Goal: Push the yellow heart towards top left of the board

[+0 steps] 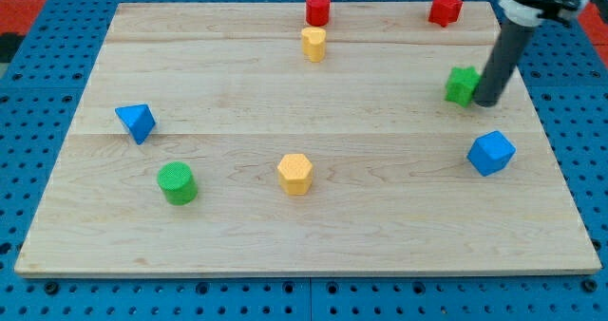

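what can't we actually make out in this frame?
- Camera view: my tip sits right beside the green block; contact or a small gap cannot be told.
- Green block's right side is hidden by the rod, so its shape is unclear.
- The arm above the rod is cut off by the view's top edge.
- Yellow heart: too small to confirm the heart outline.
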Controlling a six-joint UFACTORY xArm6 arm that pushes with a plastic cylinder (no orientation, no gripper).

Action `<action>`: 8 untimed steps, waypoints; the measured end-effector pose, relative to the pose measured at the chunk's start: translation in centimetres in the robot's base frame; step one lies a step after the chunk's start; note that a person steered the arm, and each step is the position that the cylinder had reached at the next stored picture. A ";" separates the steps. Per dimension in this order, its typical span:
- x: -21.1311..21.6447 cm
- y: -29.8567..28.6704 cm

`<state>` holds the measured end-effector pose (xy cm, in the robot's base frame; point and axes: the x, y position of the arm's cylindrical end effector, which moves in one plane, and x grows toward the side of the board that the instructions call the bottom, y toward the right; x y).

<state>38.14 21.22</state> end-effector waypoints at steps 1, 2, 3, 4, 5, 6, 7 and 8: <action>-1.7 -3.3; -1.4 -3.3; 0.0 -5.7; 0.1 -7.1; 0.1 -8.9; 0.1 -11.2; -1.0 -13.5; -4.6 -13.5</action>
<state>33.57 7.69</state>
